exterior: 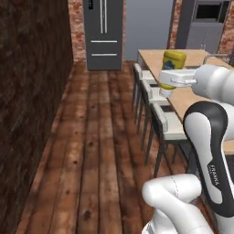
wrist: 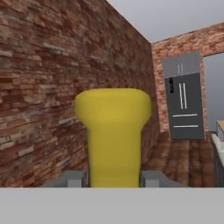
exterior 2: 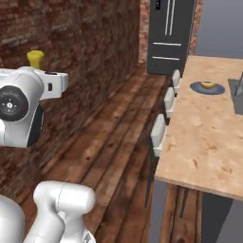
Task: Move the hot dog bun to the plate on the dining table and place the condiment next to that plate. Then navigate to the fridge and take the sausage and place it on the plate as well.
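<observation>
One condiment point(exterior: 173, 61) bottle is in your custody: the yellow squeeze bottle sits clamped in the gripper point(wrist: 113, 178), carried high off the floor, base away from the hand. You can confirm the hold in the hand view, where the two fingers point(wrist: 70, 178) press against either side of the yellow body with no gap. Your jaws are closed down onto the bottle. From the left base view it hangs over the near side of the dining table point(exterior: 194, 96), above the row of white stools point(exterior: 164, 123); from the right base view its yellow end point(exterior 2: 35, 58) pokes up behind the white wrist, against the brick wall point(exterior 2: 95, 52).

Further out, note the plate point(exterior 2: 207, 88) lying flat on the pale wood top, towards the far end, just beside the sink edge point(exterior 2: 236, 97). The hot dog bun point(exterior 2: 208, 85) rests on that plate. The bottle and the plate are well apart.

Beyond the table, the fridge point(exterior: 103, 34) stands against the far brick wall with both doors shut, at the end of the plank floor point(exterior: 96, 146).
</observation>
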Robot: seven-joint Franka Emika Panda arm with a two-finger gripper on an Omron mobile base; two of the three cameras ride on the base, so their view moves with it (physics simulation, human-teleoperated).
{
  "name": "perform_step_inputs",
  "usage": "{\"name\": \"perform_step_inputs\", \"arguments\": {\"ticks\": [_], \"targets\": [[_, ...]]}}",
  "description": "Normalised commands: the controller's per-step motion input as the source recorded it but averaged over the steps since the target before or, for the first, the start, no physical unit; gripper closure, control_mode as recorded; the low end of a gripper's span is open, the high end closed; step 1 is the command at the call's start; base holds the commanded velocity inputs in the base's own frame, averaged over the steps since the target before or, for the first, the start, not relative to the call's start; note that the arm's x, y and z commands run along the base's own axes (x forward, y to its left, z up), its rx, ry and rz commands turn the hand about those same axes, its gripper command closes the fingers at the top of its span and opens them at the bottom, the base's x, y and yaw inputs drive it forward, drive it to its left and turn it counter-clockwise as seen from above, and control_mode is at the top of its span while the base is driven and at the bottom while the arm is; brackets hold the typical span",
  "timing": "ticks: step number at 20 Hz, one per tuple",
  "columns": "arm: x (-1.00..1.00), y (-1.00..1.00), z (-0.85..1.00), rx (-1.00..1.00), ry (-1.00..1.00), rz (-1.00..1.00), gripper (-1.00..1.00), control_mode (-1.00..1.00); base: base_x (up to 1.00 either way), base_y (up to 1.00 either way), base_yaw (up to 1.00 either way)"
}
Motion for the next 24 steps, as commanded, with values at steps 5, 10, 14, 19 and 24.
{"name": "perform_step_inputs", "arguments": {"ticks": [5,10,14,19,24], "targets": [[0.00,0.00,0.00,0.00,0.00,0.00,1.00,1.00,0.66,1.00,-0.39],[0.00,0.00,0.00,0.00,0.00,0.00,1.00,1.00,0.69,1.00,-0.43],[0.00,0.00,0.00,0.00,0.00,0.00,1.00,1.00,0.76,0.84,-0.55],[0.00,0.00,0.00,0.00,0.00,0.00,1.00,1.00,0.70,0.56,-0.71],[0.00,0.00,0.00,0.00,0.00,0.00,1.00,1.00,0.64,0.54,-0.72]]}}
